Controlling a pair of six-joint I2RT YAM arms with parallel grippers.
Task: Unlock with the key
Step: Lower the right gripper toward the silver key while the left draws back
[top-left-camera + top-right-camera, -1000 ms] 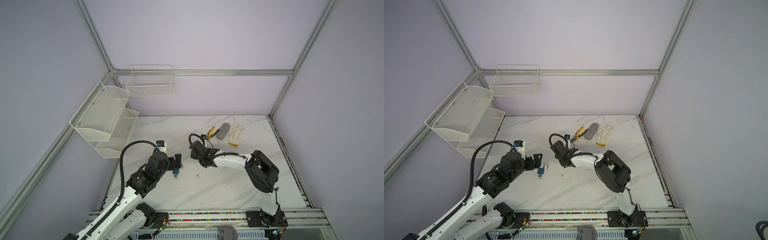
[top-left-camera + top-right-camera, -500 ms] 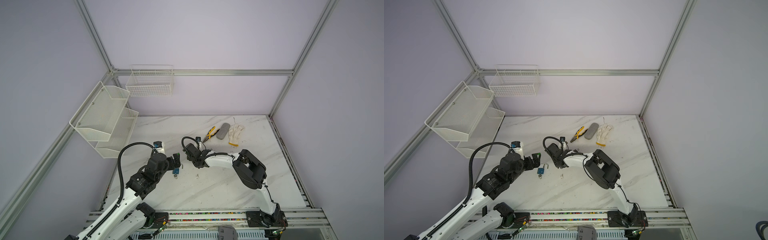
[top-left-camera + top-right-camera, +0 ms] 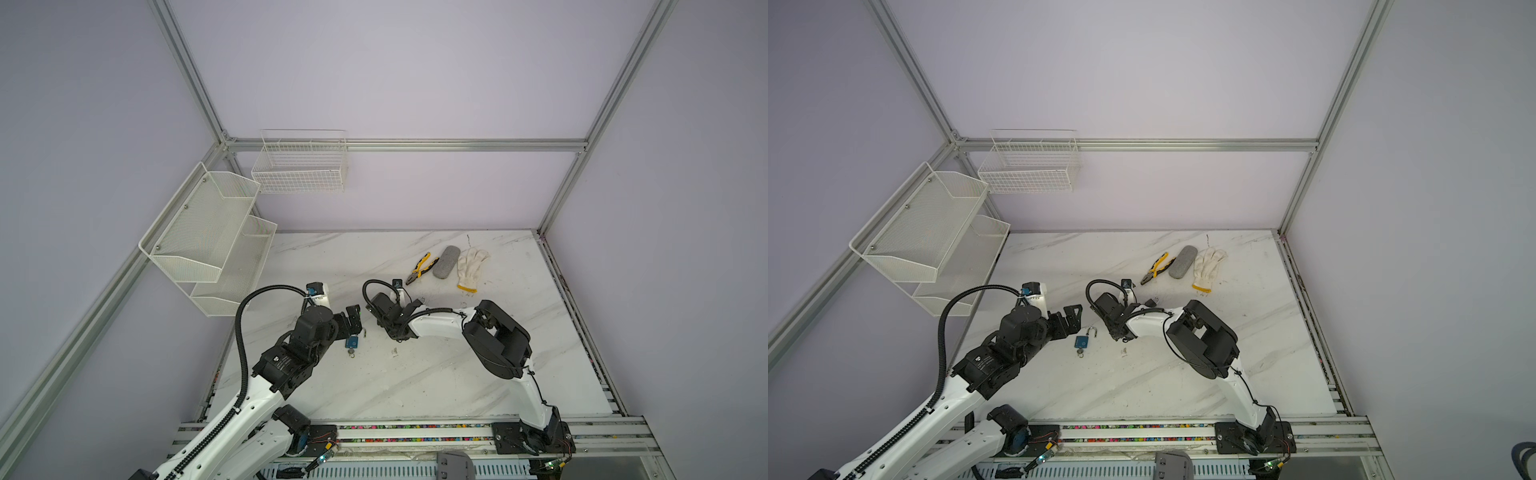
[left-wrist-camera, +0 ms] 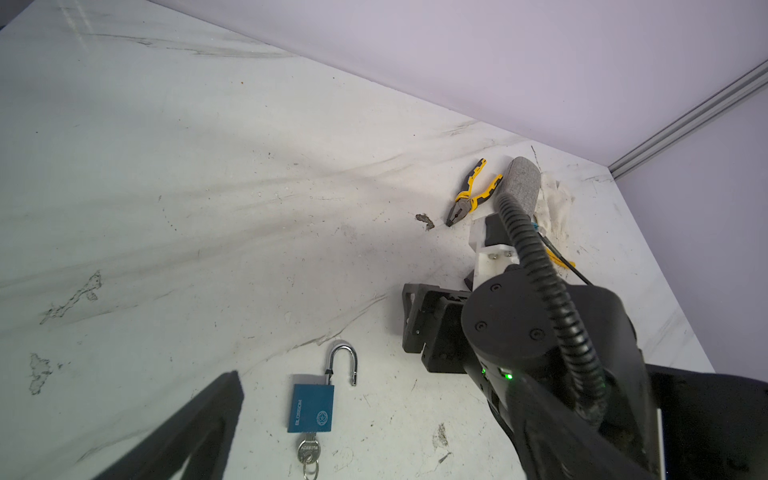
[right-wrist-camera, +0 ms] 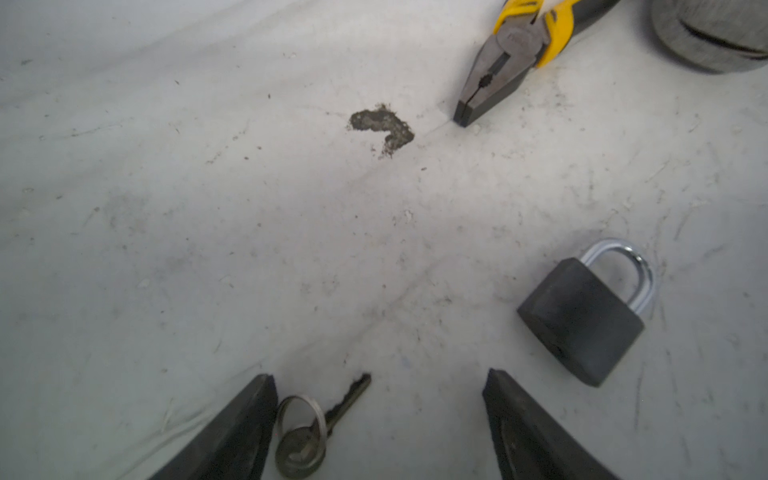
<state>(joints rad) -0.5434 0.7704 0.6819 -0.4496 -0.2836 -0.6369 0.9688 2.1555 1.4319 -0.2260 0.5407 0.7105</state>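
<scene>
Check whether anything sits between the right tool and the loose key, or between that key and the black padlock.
Nothing visible does. The key lies between the fingers of the open right tool, close to one of them. Only bare tabletop separates it from the black padlock; the pliers lie well clear.

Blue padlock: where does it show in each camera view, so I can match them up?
In a top view: blue padlock just left of centre, below the middle.
In a top view: blue padlock left of centre, shackle visibly open.
Left wrist: blue padlock close to the camera, key in it.
Right wrist: not in it.
Shared landmark: yellow pliers, in all four views.
</scene>
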